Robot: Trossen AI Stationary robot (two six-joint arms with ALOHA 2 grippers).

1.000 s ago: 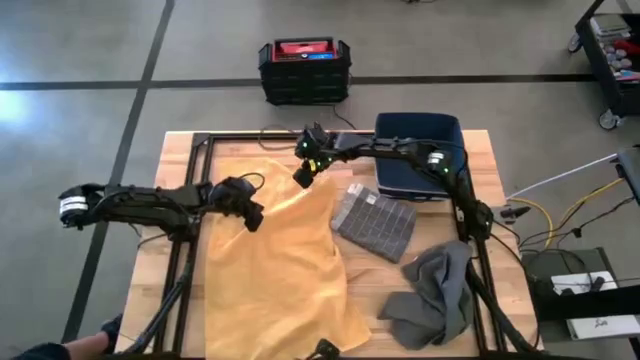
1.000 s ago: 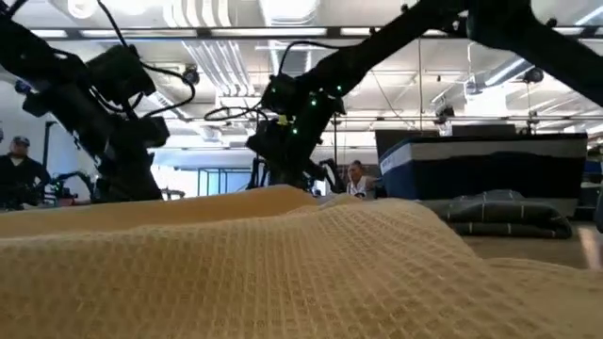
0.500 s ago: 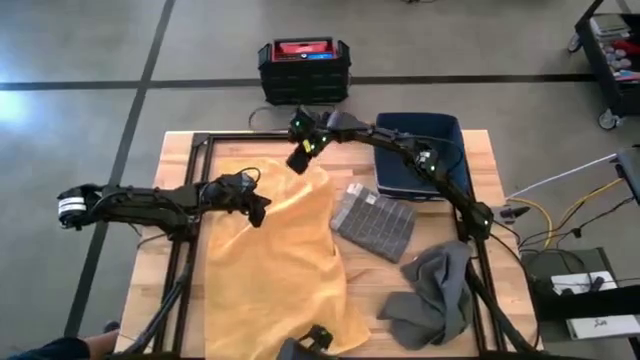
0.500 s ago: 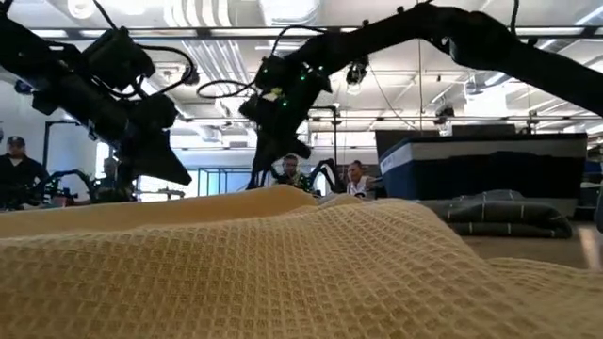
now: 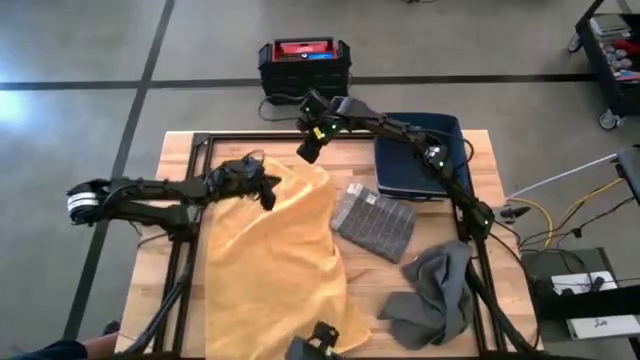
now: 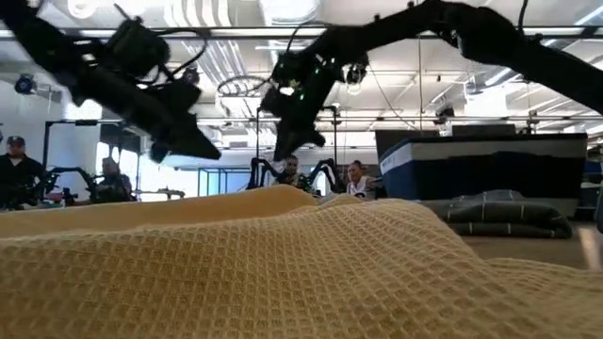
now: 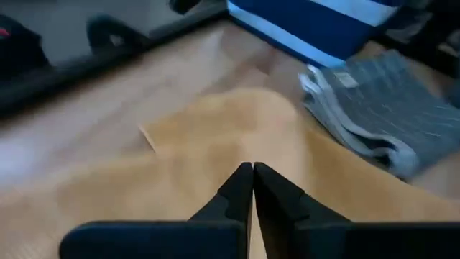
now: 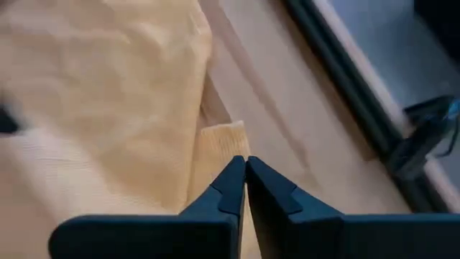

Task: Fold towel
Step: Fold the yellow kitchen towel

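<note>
A yellow waffle-weave towel (image 5: 275, 260) lies spread over the table's left half, with a bump along its far part (image 6: 283, 202). My left gripper (image 5: 268, 190) is shut and hangs above the towel's far left part, touching nothing (image 7: 253, 170). My right gripper (image 5: 308, 152) is also shut. It hovers over the towel's far right corner (image 8: 223, 140), clear of the cloth. In the low view both grippers (image 6: 209, 153) (image 6: 283, 153) are raised well above the towel.
A folded grey towel (image 5: 375, 222) lies right of the yellow one, and a crumpled grey cloth (image 5: 435, 295) sits near the front right. A blue bin (image 5: 420, 155) stands at the far right. A black and red case (image 5: 303, 70) is on the floor beyond the table.
Both grippers have risen off the towel. My left gripper has gone up and toward the far right. My right gripper has gone up and toward the far edge. The towel stays lying on the table.
</note>
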